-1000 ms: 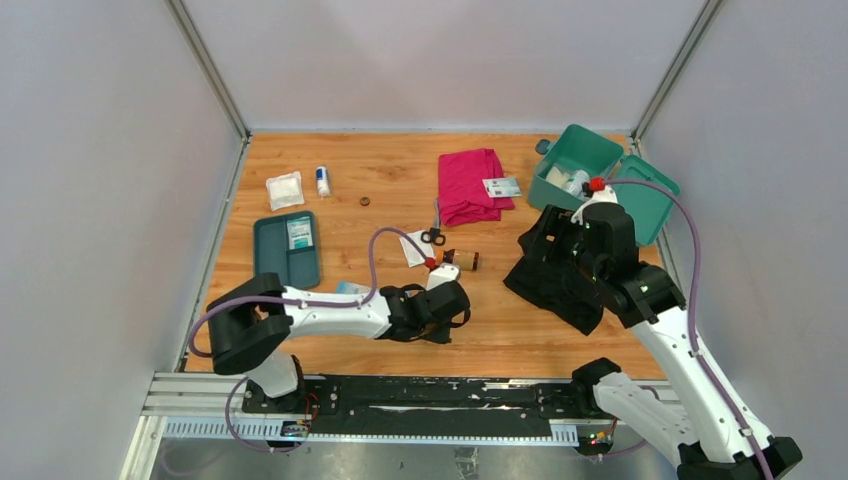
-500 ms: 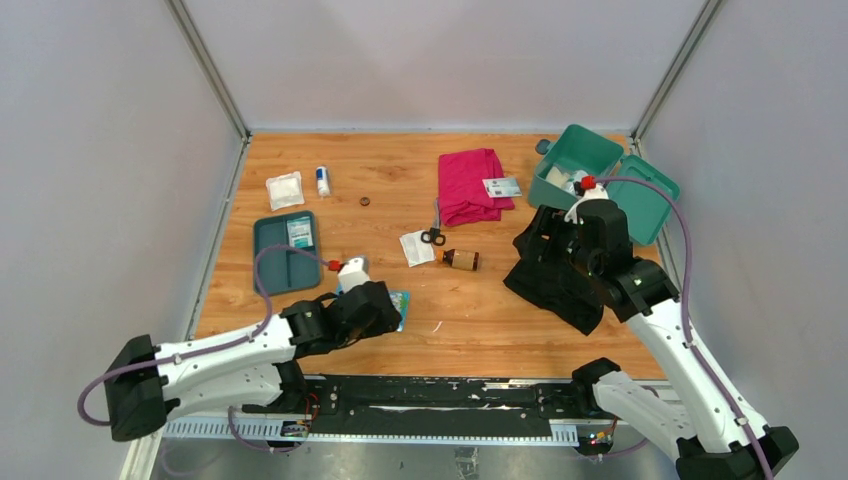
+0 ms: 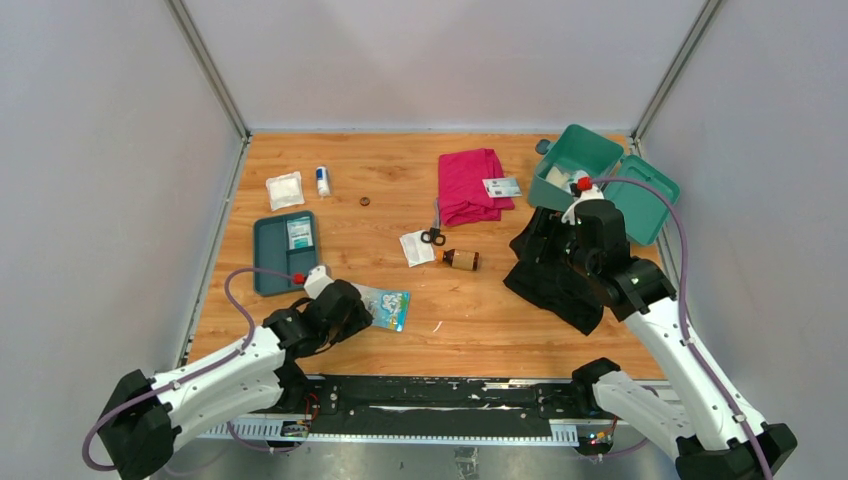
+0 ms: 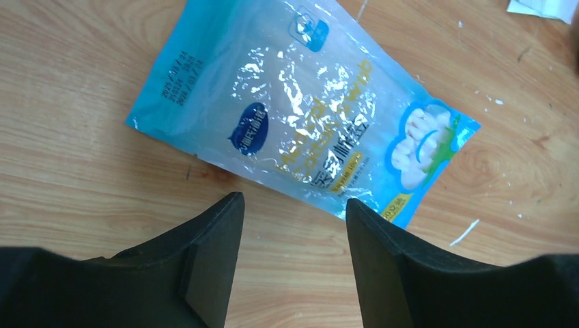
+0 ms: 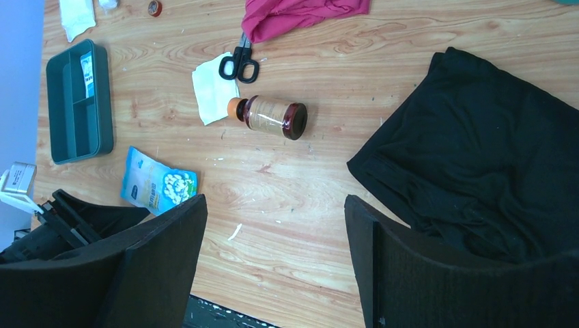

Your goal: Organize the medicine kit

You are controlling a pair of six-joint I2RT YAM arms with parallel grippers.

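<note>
L gripper (image 4: 293, 203): I see it spread apart, holding nothing, just by blue packet (image 4: 293, 116).
R gripper (image 5: 274, 202): spread apart too, empty, up over wood table (image 5: 307, 225).

Packet (image 4: 300, 116) is blue, towel (image 3: 468, 186) pink, tray (image 3: 270, 245) teal

Bright, even light; glare on the packet (image 4: 300, 130).
</note>
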